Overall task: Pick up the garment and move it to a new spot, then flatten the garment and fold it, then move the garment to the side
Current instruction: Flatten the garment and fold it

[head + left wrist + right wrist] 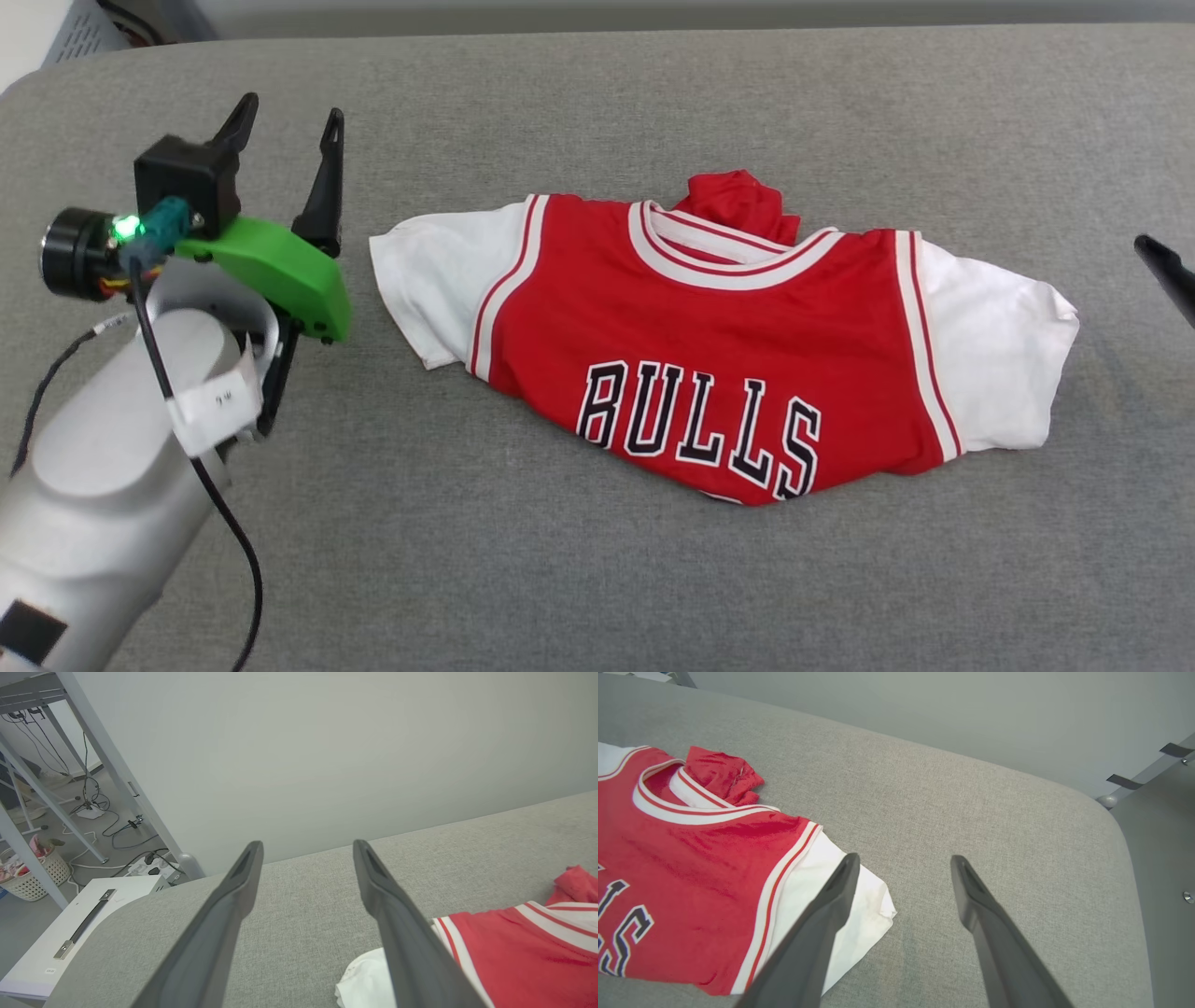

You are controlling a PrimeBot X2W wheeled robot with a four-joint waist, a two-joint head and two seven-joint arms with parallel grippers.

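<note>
Garment [719, 373] lies spread near the middle of the grey padded surface [560, 579], collar toward the far edge and the black letters BULLS facing up. Its bottom edge curves just below the letters, and a red bunch of cloth pokes out behind the collar. The left gripper [290, 107] hovers beside one white sleeve, clear of it, jaws apart and empty. The right gripper [904, 858] hangs above the surface by the other white sleeve, jaws likewise apart, gripping nothing.
</note>
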